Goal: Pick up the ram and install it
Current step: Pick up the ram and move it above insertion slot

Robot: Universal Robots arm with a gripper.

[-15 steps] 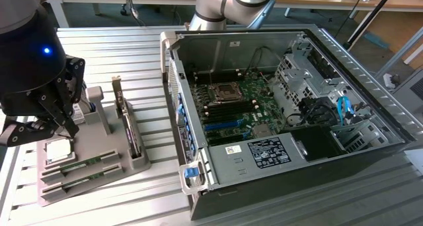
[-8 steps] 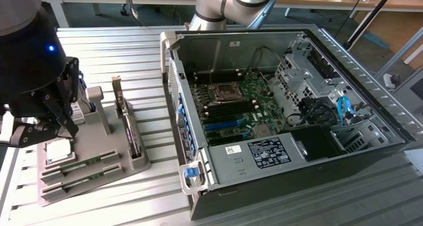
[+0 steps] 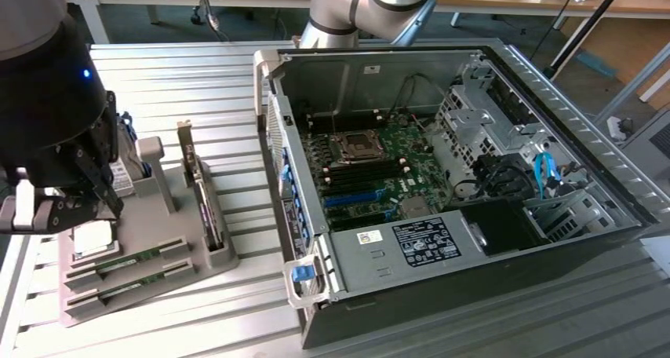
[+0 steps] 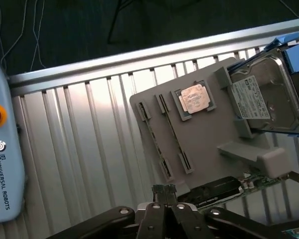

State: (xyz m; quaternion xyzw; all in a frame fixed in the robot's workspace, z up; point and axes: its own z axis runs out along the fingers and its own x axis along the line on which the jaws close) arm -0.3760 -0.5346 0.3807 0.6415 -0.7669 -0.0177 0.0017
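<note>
Both views look down upon the grey holder (image 3: pixel 215 262) (image 4: pixel 209 134).

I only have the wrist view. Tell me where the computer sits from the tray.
Observer: The open computer case stands to the exterior view's right of the gray tray.
Operator: Report whether its board is covered.
Observer: No cover; the motherboard lies exposed, facing up.
Operator: Place the gripper for me.
Observer: The gripper hangs above the tray near the processor chip, apart from the two ram sticks.
</note>
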